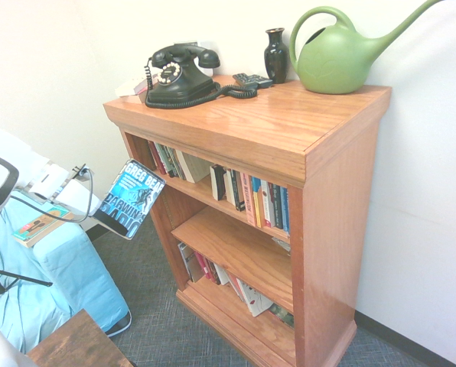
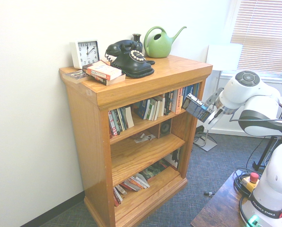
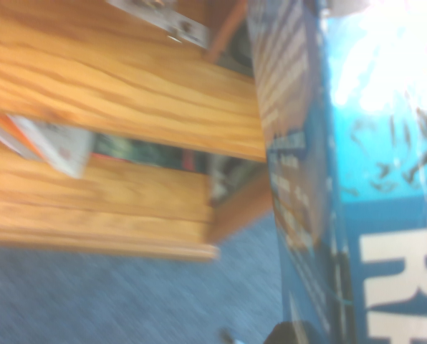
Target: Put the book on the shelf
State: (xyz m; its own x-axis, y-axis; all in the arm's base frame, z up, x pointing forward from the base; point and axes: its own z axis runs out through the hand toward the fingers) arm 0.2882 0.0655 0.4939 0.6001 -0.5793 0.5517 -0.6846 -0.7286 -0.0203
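While gripper (image 2: 214, 116) grips book (image 1: 131, 198), cover apparently reads "DARWIN'S RADIO"

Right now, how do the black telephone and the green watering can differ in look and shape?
The telephone is black, while the can is green. The telephone has a coiled cord; the can has a long spout. Both stand on the bookcase's top.

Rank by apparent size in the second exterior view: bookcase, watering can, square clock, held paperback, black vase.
1. Bookcase
2. Watering can
3. Square clock and paperback: too alike to rank; the paperback's tilt adds doubt
4. Black vase
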